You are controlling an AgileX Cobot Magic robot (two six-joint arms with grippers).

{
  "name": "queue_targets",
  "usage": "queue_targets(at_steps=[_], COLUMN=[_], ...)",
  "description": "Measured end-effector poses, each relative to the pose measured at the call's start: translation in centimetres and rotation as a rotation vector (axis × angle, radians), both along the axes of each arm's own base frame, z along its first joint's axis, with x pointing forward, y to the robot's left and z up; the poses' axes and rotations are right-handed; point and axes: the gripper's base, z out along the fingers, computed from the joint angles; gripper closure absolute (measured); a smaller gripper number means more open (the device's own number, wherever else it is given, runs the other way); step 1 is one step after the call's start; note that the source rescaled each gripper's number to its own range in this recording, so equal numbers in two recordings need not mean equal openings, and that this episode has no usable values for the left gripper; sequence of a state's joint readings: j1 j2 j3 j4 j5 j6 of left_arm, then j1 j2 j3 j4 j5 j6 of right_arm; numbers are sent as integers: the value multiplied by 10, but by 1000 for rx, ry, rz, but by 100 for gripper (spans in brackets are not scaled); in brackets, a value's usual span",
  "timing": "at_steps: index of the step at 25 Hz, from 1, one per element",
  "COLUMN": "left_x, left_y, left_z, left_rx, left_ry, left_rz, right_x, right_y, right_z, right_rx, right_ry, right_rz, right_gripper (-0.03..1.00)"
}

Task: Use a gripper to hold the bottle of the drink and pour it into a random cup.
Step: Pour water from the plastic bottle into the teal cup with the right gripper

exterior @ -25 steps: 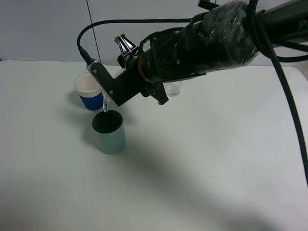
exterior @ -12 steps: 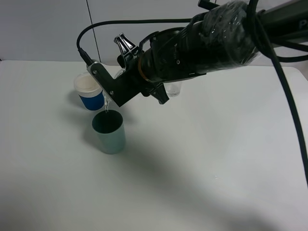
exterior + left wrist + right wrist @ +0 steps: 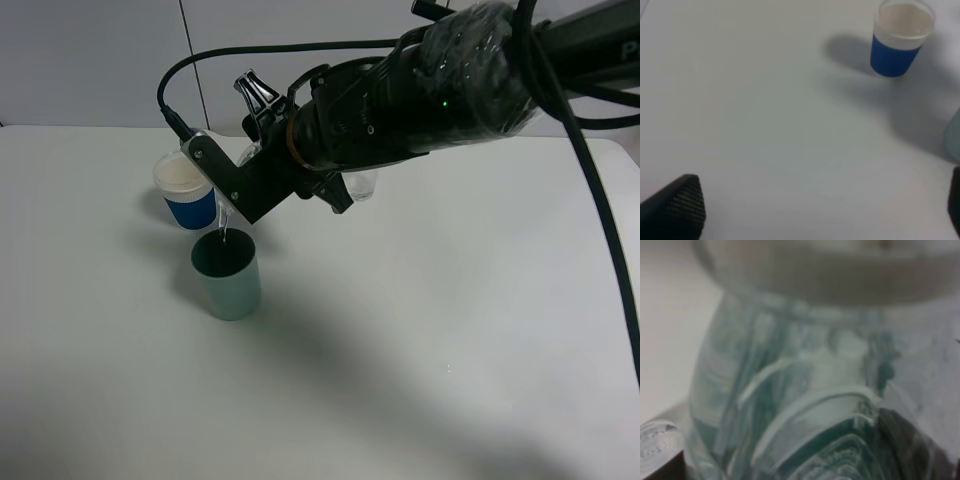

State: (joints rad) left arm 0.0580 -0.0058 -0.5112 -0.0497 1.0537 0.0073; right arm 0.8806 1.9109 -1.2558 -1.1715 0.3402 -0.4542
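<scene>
My right gripper (image 3: 232, 205) reaches across to the left side of the table, shut on the bottle of the drink. The bottle is tipped, and only its clear neck (image 3: 225, 226) shows under the black wrist, right above the mouth of the teal-green cup (image 3: 227, 274). Clear ribbed bottle plastic with green tints (image 3: 805, 390) fills the right wrist view. My left gripper (image 3: 815, 210) is open over bare table. One fingertip (image 3: 680, 205) shows at each edge of that view, with nothing between them.
A blue-sleeved white paper cup (image 3: 185, 190) stands just behind the teal cup and also appears in the left wrist view (image 3: 900, 42). A clear glass (image 3: 362, 185) is partly hidden behind the right arm. The white table (image 3: 420, 340) extends to the right and front.
The right wrist has stayed in the same place. The bottle's neck stays over the teal cup.
</scene>
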Motion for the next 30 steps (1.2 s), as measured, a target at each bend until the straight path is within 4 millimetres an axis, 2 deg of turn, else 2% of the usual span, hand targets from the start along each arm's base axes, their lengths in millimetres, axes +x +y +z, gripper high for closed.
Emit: queue_targets(at_steps=[30], left_x=[0], left_y=[0], left_z=[0], left_rx=[0], left_ry=[0], left_rz=[0], right_x=[1], right_y=[1], right_z=[1], right_rx=[-27], right_ry=[-30], right_rz=[31], right_gripper=[97])
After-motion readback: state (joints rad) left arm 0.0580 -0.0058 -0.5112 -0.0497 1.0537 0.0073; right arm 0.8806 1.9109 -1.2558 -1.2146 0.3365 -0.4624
